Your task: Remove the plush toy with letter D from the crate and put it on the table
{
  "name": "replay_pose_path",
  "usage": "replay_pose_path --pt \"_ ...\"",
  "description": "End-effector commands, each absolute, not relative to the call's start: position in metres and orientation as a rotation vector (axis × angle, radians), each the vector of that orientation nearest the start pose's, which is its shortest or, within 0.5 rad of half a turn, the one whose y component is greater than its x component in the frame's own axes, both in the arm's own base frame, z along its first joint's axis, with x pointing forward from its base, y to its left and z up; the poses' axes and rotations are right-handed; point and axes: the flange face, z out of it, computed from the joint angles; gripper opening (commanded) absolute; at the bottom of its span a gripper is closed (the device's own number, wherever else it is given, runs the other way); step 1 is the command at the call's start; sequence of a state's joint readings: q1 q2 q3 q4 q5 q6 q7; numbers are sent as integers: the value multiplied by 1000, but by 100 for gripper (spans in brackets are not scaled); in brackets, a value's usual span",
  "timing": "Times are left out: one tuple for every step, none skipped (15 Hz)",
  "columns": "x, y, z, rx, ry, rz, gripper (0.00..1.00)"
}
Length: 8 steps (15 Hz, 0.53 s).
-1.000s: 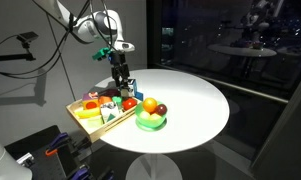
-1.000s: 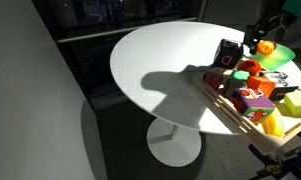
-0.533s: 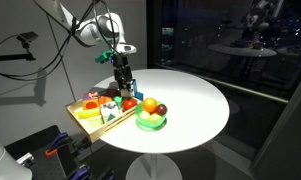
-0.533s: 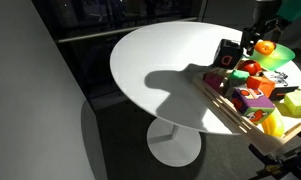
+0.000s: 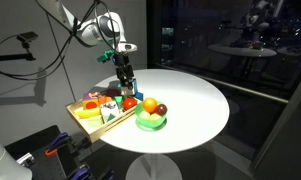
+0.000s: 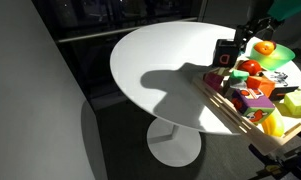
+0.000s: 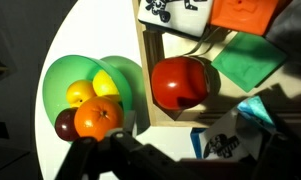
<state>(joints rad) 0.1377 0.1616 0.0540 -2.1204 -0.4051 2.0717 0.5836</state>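
Observation:
The plush toy with letter D, a small cube with white faces, dark edging and a dark mark, stands on the white table just outside the far side of the light-wood crate. In the wrist view the toy lies low in the picture, beyond the crate wall. My gripper hangs a little above the toy, open and holding nothing. Its dark fingers stand wide apart at the bottom of the wrist view.
A green bowl of fruit sits on the table beside the crate. The crate holds a red round toy, an orange block, a green piece and another white-faced cube. The table is bare toward the far side.
The open gripper has moved a little sideways and slightly down near the plush toy, which stays on the table beside the crate.

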Motion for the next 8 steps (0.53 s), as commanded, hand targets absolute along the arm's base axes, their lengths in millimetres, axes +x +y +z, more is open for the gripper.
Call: replay_pose_path --pt "549 90 329 -3514 316 32 100" --pt "551 92 329 -3512 324 15 100" --pt "554 94 331 -3511 336 -8 100" --pt "555 95 332 -3509 343 -23 100" --pt "557 97 333 -3511 356 -46 100" --pt "558 99 334 -3511 365 -60 100" --pt "559 100 336 -3511 376 -73 100" --pt "560 102 337 -3509 387 -80 100"
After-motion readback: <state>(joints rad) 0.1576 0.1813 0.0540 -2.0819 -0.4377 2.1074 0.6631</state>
